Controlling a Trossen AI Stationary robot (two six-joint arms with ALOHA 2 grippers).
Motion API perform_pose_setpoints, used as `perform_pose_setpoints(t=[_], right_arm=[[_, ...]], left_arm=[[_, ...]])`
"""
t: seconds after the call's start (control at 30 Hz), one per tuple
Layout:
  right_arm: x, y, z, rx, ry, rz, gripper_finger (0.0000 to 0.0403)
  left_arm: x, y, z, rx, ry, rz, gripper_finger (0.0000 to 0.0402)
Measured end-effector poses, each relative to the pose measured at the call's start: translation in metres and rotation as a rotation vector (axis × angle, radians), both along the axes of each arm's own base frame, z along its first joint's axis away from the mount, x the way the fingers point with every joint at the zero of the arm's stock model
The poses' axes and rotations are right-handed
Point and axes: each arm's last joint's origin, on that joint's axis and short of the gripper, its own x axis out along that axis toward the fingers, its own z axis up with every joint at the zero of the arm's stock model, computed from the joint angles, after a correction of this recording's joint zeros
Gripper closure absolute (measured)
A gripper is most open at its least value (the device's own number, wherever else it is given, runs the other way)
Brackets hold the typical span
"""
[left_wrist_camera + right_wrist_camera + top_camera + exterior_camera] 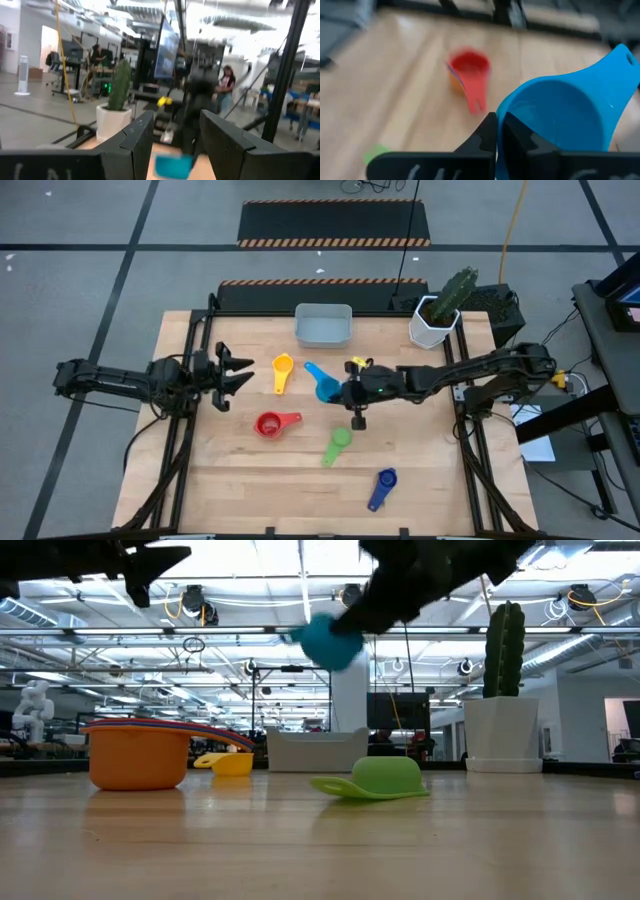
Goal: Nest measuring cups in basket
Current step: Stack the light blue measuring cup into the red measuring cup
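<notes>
Right gripper is clamped on rim of the light blue cup, held up off the tabletop near its middle; low view shows the cup in the air. No readable writing or brand on cups or basket. Basket sits at the far edge, mid-width. Yellow cup lies toward the far edge, left of the held cup; red cup w/ orange beneath is nearer the middle; green cup toward the near edge; blue cup near the near edge, a little right of the middle. Left gripper hovers at the left edge, fingers partly apart, holding nothing. Cactus pot at far right corner.
</notes>
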Motion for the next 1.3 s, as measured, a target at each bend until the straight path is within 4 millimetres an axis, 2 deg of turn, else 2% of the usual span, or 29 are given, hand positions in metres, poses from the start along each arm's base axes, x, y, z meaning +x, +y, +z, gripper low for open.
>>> perform_pose_setpoints(t=[0.13,0.3,0.53,0.77,0.9,1.1,1.3], right_arm=[[-0.004,0.002,0.007,0.021,-0.217,0.123,0.0401],[-0.003,0.0,0.018,0.047,-0.417,0.289,0.0402],[0.0,0.002,0.031,0.111,-0.619,0.496,0.0402],[0.009,0.003,0.024,0.129,-0.674,0.565,0.0402],[0.019,0.004,0.023,0.157,-0.708,0.608,0.0403],[0.041,0.008,0.017,0.238,-0.722,0.718,0.0403],[0.048,0.009,0.016,0.278,-0.762,0.781,0.0403]], left_arm=[[0.01,-0.005,-0.005,0.037,0.042,-0.026,0.0238],[0.019,-0.014,-0.005,0.076,-0.004,-0.177,0.0232],[0.036,-0.022,-0.01,0.069,-0.034,-0.178,0.0174],[0.051,-0.026,-0.012,0.096,-0.148,-0.164,0.0124],[0.067,-0.029,-0.008,0.147,-0.132,-0.172,0.0127],[0.092,-0.038,0.003,0.198,-0.139,-0.268,0.0154],[0.101,-0.046,0.01,0.242,-0.161,-0.329,0.0178]])
